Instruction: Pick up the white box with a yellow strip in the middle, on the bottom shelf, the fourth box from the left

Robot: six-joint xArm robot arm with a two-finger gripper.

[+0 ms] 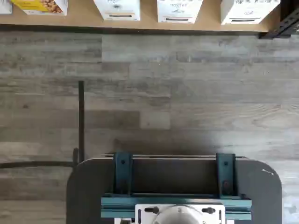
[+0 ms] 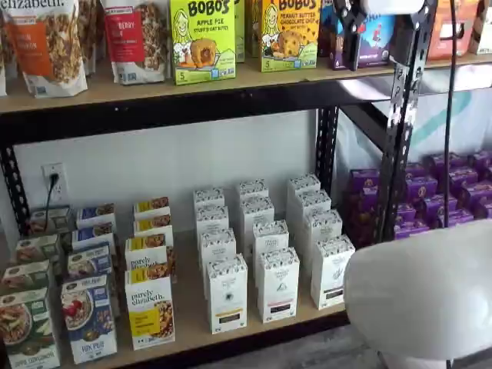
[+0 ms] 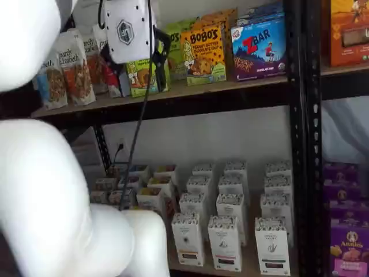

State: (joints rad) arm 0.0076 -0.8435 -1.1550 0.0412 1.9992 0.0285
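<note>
The white box [image 2: 227, 292] stands in the front row of the bottom shelf [image 2: 190, 317], a tall white carton with a speckled top and a yellow strip low on its front. It also shows in a shelf view [image 3: 187, 238]. In the wrist view only its lower front [image 1: 117, 8] shows at the edge of the tan board [image 1: 84, 19]. Like cartons with red and black labels stand to its right. My gripper [image 2: 350, 34] hangs up at the level of the higher shelf, far above the box. Its white body and a black finger [image 3: 161, 53] show side-on, with nothing in them.
A "purely elizabeth" granola box [image 2: 151, 307] stands just left of the white box. Purple boxes [image 2: 430, 192] fill the bay to the right, past a black upright [image 2: 401, 123]. My white arm link [image 2: 423, 296] covers the lower right. A dark mount with teal brackets [image 1: 175, 186] sits over grey plank floor [image 1: 187, 84].
</note>
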